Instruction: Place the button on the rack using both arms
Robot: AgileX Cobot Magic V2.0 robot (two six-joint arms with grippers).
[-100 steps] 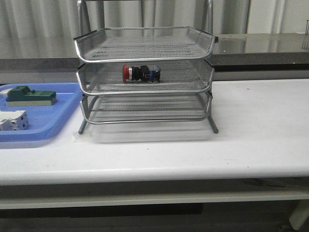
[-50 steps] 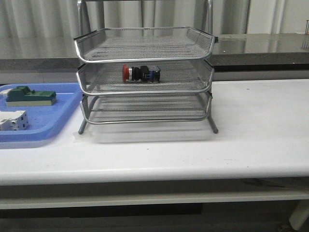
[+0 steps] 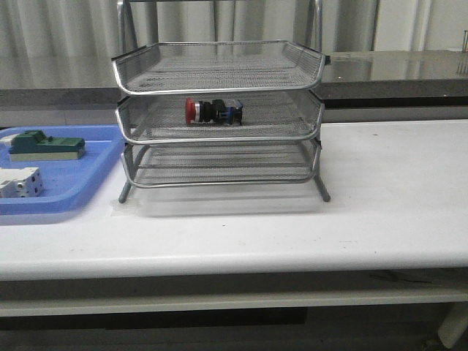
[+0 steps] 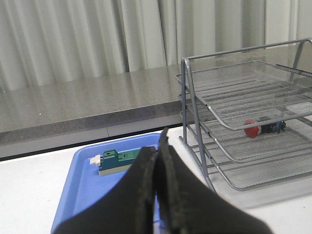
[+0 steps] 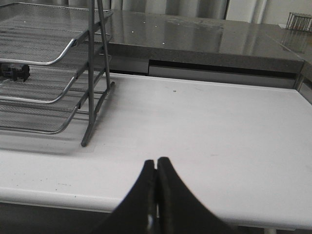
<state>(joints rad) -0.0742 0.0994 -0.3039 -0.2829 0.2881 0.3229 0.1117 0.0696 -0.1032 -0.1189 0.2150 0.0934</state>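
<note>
The button (image 3: pixel 212 111), red-headed with a black body and blue end, lies on its side in the middle tier of the silver wire rack (image 3: pixel 219 73). It also shows in the left wrist view as the button (image 4: pixel 263 128) inside the rack (image 4: pixel 243 97), and its dark end (image 5: pixel 13 71) shows in the right wrist view within the rack (image 5: pixel 48 48). No arm appears in the front view. My left gripper (image 4: pixel 157 141) is shut and empty, hanging over the blue tray. My right gripper (image 5: pixel 156 163) is shut and empty, over the table's front edge to the right of the rack.
A blue plastic tray (image 3: pixel 73 191) lies left of the rack, holding a green block (image 3: pixel 42 145) and a white blocky switch (image 3: pixel 20 182). The white table (image 3: pixel 395 190) stretches right of the rack. A grey counter (image 3: pixel 409 69) runs behind.
</note>
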